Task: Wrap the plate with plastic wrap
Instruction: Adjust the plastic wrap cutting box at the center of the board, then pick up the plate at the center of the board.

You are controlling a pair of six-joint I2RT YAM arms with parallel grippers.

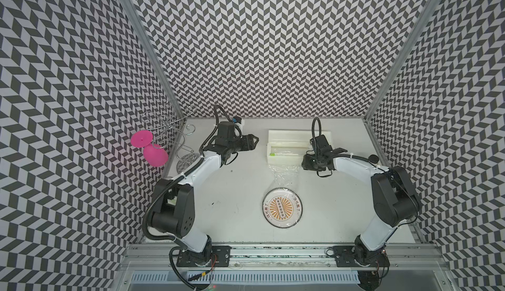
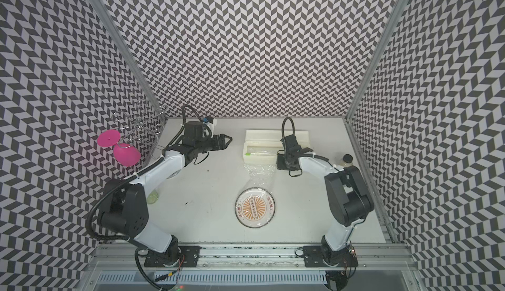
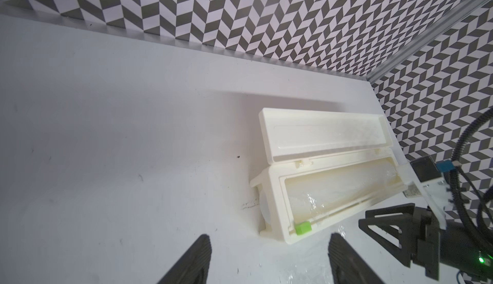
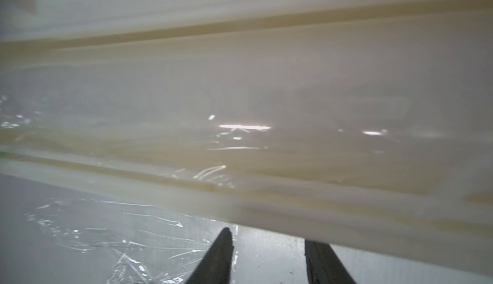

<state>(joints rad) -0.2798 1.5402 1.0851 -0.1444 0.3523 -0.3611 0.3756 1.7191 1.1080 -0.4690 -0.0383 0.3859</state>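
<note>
White table, chevron walls. The plate lies near the front, with plastic wrap running from its far rim to the box (lid up). The left gripper hovers open; the right gripper is spread and empty beside the box.

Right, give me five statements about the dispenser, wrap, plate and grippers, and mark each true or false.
1. The dispenser box has its lid open. True.
2. The left gripper is clamped on the plastic wrap. False: its jaws stand apart with nothing between them.
3. Plastic wrap lies on the table between the box and the plate. True.
4. The green tab sits at the box end nearer the right arm. False: it is at the end nearer the left arm.
5. The pink glasses stand on the table beside the plate. False: they hang from the wire stand in the far corner on the left arm's side.
</note>
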